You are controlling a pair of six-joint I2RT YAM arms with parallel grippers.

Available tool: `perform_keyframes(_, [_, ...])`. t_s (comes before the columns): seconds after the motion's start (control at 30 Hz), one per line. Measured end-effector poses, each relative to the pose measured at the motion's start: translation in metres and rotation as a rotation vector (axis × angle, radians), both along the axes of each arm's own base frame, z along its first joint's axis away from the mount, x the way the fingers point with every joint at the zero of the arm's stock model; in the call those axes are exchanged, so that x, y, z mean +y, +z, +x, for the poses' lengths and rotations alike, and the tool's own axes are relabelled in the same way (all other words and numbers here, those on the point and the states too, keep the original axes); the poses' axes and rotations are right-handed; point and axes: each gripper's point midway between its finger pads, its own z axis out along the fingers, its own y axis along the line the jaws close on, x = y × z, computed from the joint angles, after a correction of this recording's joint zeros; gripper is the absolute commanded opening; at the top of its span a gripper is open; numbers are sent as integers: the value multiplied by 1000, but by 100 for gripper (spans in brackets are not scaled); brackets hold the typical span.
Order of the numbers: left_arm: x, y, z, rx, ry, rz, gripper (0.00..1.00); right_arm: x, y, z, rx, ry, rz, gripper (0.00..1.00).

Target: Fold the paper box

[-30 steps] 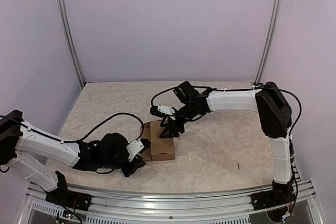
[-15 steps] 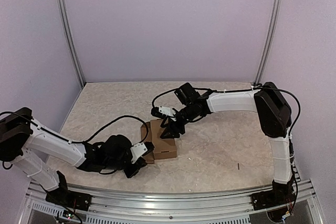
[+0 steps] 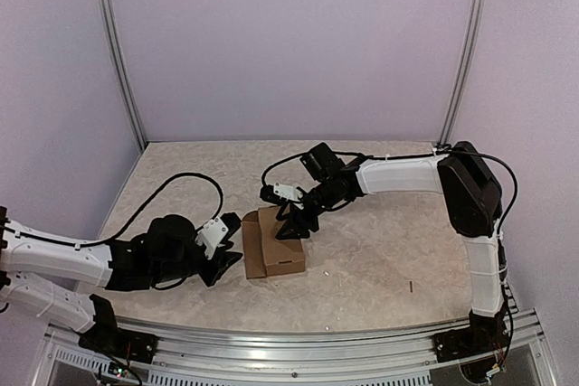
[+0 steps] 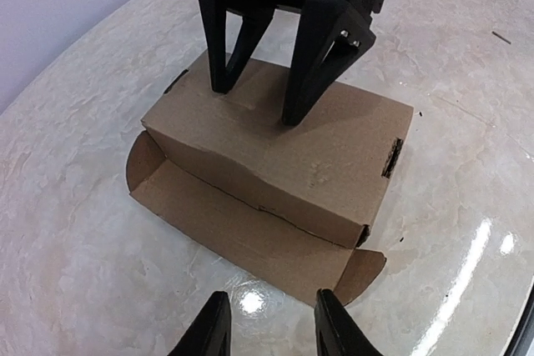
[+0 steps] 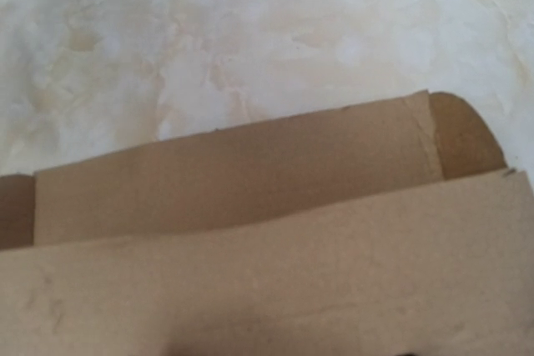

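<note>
One box [image 3: 274, 243], plain brown cardboard, sits mid-table, its open flap [image 4: 242, 239] spread toward the left arm. The right gripper [image 4: 256, 102] stands on the box top, jaws spread wide, both tips on the cardboard, clasping nothing. The left gripper [image 4: 265, 323] is just short of the flap, jaws narrowly parted, empty. A black cable [image 3: 194, 189] loops behind it. The table [image 3: 389, 259] is marbled beige, with lilac walls [image 3: 289, 42] and metal posts [image 3: 118, 51].
</note>
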Motion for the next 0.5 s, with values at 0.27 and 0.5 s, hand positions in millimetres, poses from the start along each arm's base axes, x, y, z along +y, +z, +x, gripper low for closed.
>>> perform_keyframes(0.27, [-9, -33, -12, 78, -99, 53, 35, 0, -1, -1, 1, 6, 0, 64])
perform_keyframes(0.5, [-10, -76, -18, 114, -175, 180, 35, 1, -1, -1, 5, 9, 4, 64])
